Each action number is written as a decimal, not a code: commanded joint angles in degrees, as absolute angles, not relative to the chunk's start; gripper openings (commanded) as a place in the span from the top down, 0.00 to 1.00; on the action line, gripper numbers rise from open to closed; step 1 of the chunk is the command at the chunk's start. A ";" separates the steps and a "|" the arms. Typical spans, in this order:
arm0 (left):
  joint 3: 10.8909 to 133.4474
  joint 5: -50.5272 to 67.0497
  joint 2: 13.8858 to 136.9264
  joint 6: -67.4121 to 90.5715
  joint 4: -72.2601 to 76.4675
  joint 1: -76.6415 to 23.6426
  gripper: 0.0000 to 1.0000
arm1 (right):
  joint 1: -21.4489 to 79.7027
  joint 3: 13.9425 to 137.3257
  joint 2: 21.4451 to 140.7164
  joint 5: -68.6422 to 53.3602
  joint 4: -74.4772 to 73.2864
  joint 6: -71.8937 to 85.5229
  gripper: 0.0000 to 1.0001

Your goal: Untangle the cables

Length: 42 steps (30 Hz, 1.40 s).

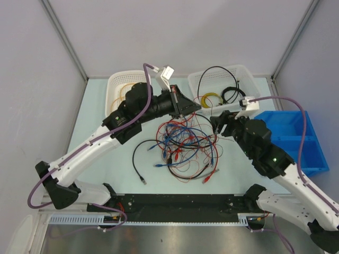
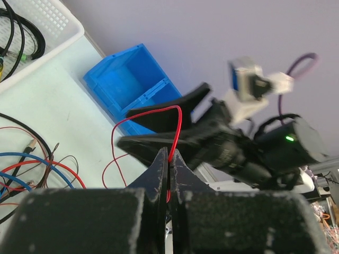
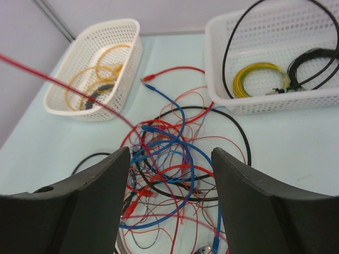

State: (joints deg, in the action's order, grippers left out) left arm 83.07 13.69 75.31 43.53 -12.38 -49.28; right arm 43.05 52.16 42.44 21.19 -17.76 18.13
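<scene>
a pale blue-green table [image 1: 122,169] stands between grey walls, and the two arms reach over it from the near edge. nearest to the bases lies one black cable [image 1: 134,156] in an open curve, just left of the heap. beside it, in the middle of the table, the cables [image 1: 185,151] lie as one loose tangle of red, blue and black wires that cross each other many times. the right gripper [image 3: 172,174] hangs over the far right side of this tangle with its jaws wide apart and nothing between them; the heap lies below and in front of it. the left gripper [image 2: 169,159] is above the far edge of the tangle, its jaws pressed together on a thin red wire [image 2: 177,127], which rises from the fingers in a loop and then drops toward the table. the two grippers are near each other, tips facing. farther back, the left basket [image 3: 130,53] holds yellow-orange cable [image 3: 108,48], and the right basket [image 3: 275,100] holds a yellow coil [image 3: 238,82] and black loops. a blue bin [image 2: 114,79] stands at the right.
</scene>
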 commanded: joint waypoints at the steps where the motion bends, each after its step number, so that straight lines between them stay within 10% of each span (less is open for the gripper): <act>1: 83.94 13.10 72.42 42.72 -11.95 -49.83 1.00 | 38.59 51.42 46.39 13.19 -9.69 17.67 0.32; 9: 82.88 13.45 72.07 42.71 -12.48 -49.92 1.00 | 35.25 51.42 51.06 7.21 -3.34 18.98 0.42; 15: 78.59 13.80 71.54 43.07 -10.73 -49.92 1.00 | 34.01 52.20 47.91 6.24 -2.11 20.39 1.00; 19: 72.70 11.69 69.79 42.10 -9.58 -49.92 0.94 | 34.01 59.74 45.61 8.52 -9.36 20.57 1.00; 31: 64.08 3.71 69.44 38.50 -16.07 -49.75 0.18 | 27.26 86.64 54.65 21.36 -36.64 20.48 1.00; 42: 51.70 0.35 56.35 39.19 -18.72 -48.78 0.14 | 14.96 115.99 67.40 30.93 -49.65 21.27 1.00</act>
